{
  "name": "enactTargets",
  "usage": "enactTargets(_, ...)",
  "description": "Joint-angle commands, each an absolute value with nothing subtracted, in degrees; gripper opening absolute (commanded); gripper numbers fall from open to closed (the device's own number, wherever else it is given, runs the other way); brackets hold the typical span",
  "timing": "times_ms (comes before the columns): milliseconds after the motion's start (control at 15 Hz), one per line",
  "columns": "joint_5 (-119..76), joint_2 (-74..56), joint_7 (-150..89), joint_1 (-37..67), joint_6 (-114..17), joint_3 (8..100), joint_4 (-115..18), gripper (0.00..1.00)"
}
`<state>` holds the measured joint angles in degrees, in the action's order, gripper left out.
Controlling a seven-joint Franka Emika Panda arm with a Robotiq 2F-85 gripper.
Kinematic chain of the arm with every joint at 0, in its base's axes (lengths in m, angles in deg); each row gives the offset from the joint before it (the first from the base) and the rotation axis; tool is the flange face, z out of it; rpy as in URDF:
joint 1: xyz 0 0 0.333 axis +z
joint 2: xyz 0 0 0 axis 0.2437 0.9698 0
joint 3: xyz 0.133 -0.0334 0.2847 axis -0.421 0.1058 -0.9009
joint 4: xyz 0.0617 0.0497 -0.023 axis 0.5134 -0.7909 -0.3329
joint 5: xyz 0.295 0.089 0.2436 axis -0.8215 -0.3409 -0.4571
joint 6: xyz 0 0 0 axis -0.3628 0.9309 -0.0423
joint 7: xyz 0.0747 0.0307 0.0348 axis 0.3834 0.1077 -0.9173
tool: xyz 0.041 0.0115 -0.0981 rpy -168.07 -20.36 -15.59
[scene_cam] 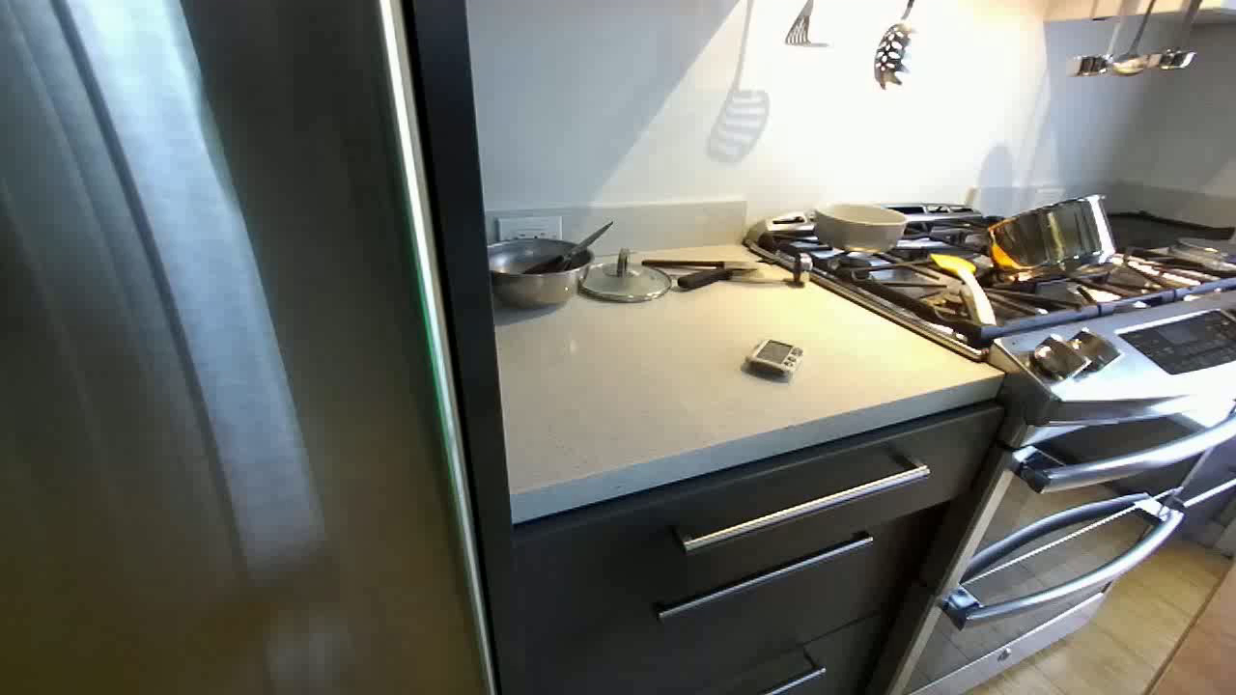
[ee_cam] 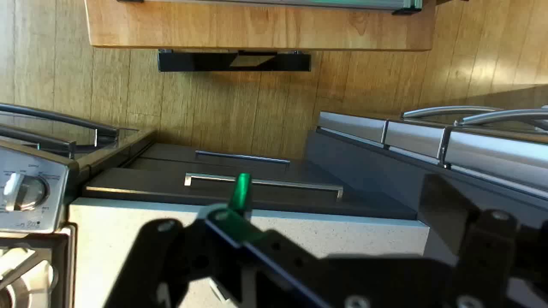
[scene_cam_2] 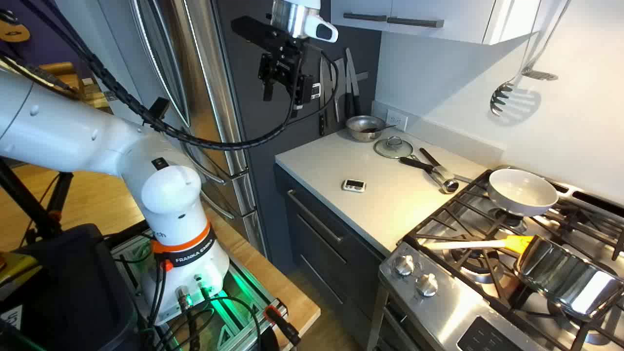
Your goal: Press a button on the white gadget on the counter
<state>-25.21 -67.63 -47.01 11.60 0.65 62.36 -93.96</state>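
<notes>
The white gadget (scene_cam: 774, 357) is a small flat device with a dark screen and buttons. It lies on the light counter (scene_cam: 618, 415) near its front edge. It shows on the counter (scene_cam_2: 314, 158) in another exterior view too, as a small white gadget (scene_cam_2: 354, 186). In the wrist view only an edge of the gadget (ee_cam: 217, 291) shows past the gripper. My gripper (scene_cam_2: 283, 97) is open and empty, high above the counter's fridge end, well apart from the gadget. In the wrist view the fingers of the gripper (ee_cam: 342, 192) are spread wide.
A metal bowl (scene_cam_2: 364, 128), a glass lid (scene_cam_2: 393, 147) and utensils (scene_cam_2: 429, 168) lie at the counter's back. The stove (scene_cam_2: 458, 292) beside it bears a white bowl (scene_cam_2: 521, 191) and a tilted pot (scene_cam_2: 568, 280). A fridge (scene_cam: 222, 386) and wall knives (scene_cam_2: 341, 87) stand close to the arm.
</notes>
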Motion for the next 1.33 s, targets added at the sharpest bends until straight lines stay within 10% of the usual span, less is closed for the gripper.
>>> enactTargets(0, -25.55, -67.45, -47.47, 10.75, 0.76, 61.77, -93.84, 1.0)
enactTargets(1267, -16.95, -51.02, -68.23, 15.92, -22.11, 61.16, -94.68, 1.0)
